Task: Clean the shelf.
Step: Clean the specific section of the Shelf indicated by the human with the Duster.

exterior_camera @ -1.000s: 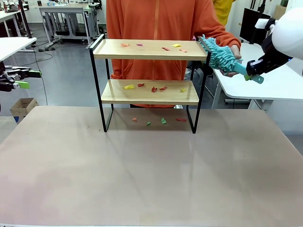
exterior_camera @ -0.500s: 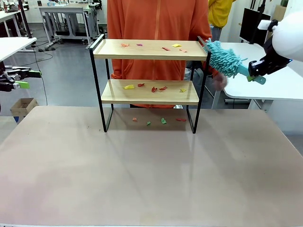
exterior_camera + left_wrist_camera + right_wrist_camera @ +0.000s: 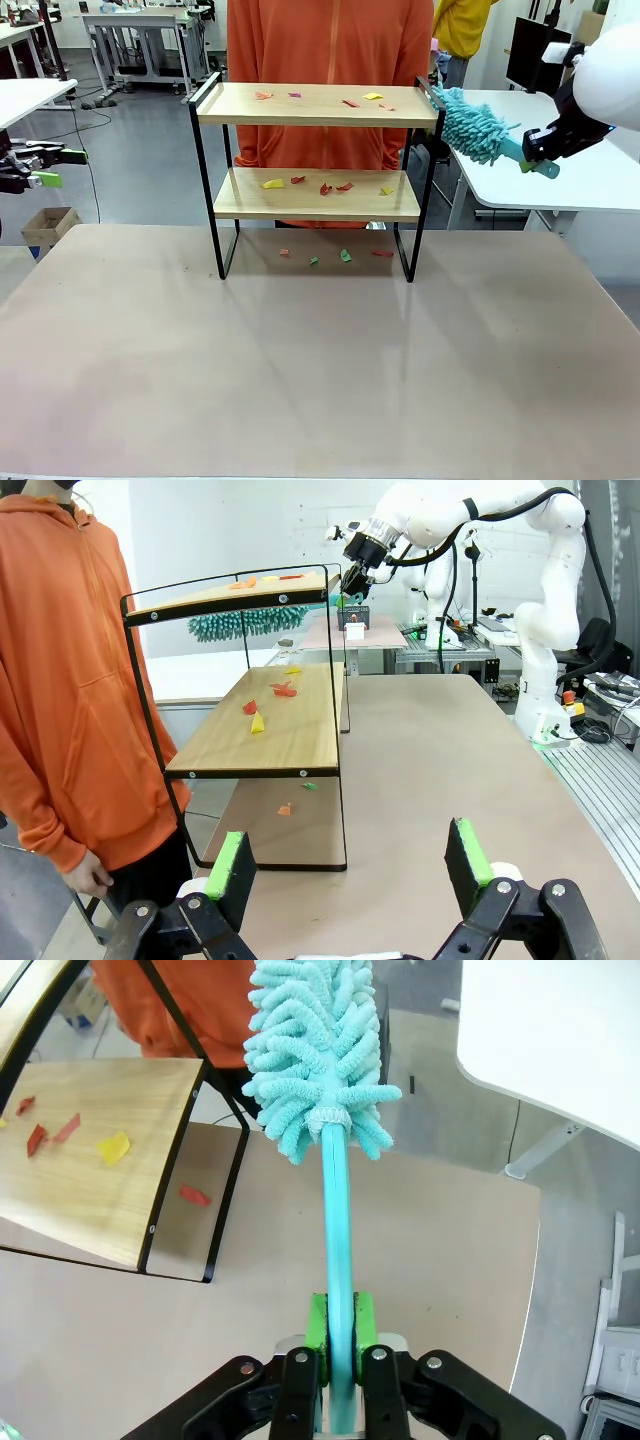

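Nothing looks swept — scraps (image 3: 273,184) litter both shelf (image 3: 310,110) boards (some underneath); right gripper (image 3: 338,1322) clamps the duster (image 3: 318,1050) beside it, left gripper (image 3: 348,835) gapes.

Open tabletop (image 3: 320,380) lies before the shelf (image 3: 310,108); a person (image 3: 330,40) blocks its far side.
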`<state>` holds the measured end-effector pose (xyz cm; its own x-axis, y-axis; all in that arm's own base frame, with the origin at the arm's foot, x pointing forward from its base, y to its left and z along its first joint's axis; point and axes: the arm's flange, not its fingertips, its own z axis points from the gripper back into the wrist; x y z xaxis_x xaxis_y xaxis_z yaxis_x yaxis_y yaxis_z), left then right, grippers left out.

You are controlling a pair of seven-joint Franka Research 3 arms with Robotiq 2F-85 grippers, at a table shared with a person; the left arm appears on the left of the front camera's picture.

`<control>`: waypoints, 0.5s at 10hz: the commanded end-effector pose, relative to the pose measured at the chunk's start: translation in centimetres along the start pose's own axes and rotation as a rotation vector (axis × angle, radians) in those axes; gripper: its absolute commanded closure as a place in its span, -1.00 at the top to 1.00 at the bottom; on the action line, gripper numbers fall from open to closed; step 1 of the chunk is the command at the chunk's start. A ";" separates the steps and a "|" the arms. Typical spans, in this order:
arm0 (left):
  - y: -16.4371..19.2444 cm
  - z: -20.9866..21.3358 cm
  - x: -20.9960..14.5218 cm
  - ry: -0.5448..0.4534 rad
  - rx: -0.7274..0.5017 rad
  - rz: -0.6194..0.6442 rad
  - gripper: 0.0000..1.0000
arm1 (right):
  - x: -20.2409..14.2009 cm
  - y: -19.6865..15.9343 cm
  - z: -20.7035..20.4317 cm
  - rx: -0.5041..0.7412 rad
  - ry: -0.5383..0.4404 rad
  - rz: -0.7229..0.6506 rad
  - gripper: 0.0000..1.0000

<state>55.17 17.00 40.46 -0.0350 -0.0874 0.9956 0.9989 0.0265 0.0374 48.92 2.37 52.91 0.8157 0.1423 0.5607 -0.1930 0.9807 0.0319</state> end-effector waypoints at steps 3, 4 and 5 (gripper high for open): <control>-0.3 -0.3 0.3 0.006 -0.001 -0.001 1.00 | 0.1 -0.3 0.2 -0.001 -0.004 0.018 -1.00; -0.3 -0.3 0.3 0.006 -0.001 -0.001 1.00 | 0.0 0.0 0.0 0.000 0.000 0.000 -0.74; -0.3 -0.3 0.3 0.006 -0.001 -0.001 1.00 | -0.1 -1.6 1.7 0.007 0.049 0.040 -0.74</control>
<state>55.17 17.00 40.45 -0.0349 -0.0873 0.9956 0.9989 0.0266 0.0373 48.78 1.99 52.95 0.8253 0.1473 0.5452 -0.1973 0.9798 0.0340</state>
